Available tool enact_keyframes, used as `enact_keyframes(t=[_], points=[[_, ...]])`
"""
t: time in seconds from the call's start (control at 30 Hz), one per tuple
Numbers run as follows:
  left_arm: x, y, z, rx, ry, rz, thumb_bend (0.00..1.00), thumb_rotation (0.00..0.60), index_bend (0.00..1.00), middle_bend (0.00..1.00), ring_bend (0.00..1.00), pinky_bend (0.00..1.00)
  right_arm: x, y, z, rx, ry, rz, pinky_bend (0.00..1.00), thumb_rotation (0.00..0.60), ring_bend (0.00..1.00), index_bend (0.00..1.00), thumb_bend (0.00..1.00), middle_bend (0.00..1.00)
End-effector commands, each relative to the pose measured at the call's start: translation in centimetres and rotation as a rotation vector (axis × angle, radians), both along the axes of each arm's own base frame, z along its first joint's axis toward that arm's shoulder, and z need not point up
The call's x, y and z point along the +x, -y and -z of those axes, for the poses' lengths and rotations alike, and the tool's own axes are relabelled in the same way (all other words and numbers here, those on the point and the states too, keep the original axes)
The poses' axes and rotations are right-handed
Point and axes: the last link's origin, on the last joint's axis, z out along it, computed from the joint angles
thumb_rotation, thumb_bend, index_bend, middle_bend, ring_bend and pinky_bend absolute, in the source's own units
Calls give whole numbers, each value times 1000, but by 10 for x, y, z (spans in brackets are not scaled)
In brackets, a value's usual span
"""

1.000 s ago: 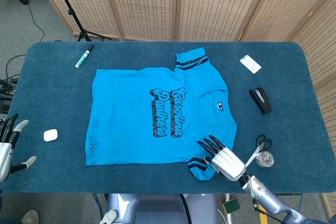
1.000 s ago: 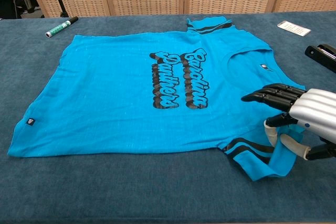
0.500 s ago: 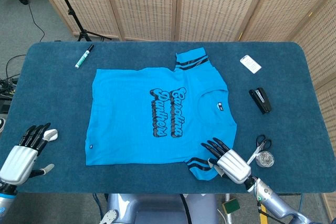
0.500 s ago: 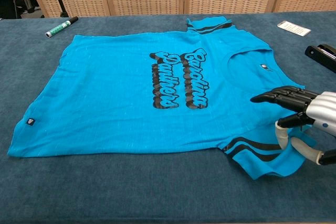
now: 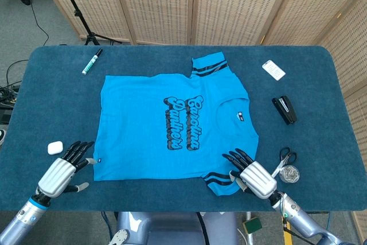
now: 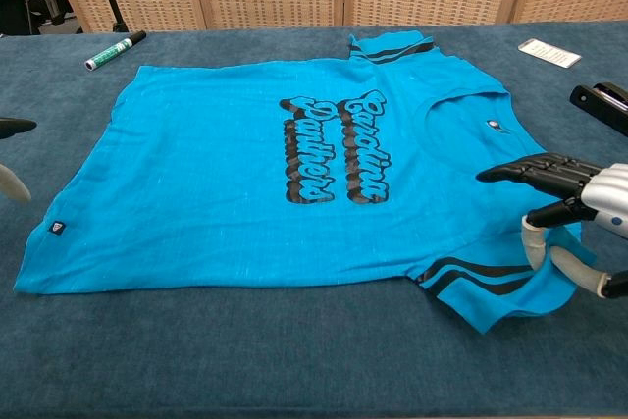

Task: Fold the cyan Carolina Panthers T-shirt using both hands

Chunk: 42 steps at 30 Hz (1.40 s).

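While the cyan Carolina Panthers cotton T-shirt (image 5: 175, 124) lies flat and unfolded on the blue table (image 5: 46, 101), the left robot hand (image 5: 62, 171) hovers open-fingered and empty at its near hem corner and the right robot hand is partly closed at its near sleeve.

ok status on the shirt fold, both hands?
Left hand open at hem corner. Right hand partly closed at near sleeve. T-shirt flat, unfolded. White case beside left hand.

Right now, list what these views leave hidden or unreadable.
- Left hand: chest view's left edge cuts off all but its fingertips.
- Near sleeve: the right hand covers its edge; grip unclear.
- White card: print too small to read.
- Stapler: cropped by chest view's right edge.
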Motion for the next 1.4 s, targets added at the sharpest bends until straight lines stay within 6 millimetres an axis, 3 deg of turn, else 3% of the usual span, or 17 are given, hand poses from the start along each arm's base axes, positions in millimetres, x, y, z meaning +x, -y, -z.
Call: enact_keyframes(t=[0.03,0.53,0.93,1.4], points=[[3,-1,15,-37,45,21,9,600,394,0,0,0,-1,1,0,0,-2,5,0,600,0,679,644,76],[-12,-10,39,-31,43,10,42,600,454,0,0,0,-2,3,-2,-11,0,12,0,600,0,679,646,76],[-18,-13,46,-32,27,5,48,600,467,0,0,0,-2,3,-2,-14,0,12,0,600,0,679,648,76],[-20,-19,48,-21,6,-11,147,600,521,0,0,0,-2,4,-4,-18,4,15,0,600,0,679,649,76]])
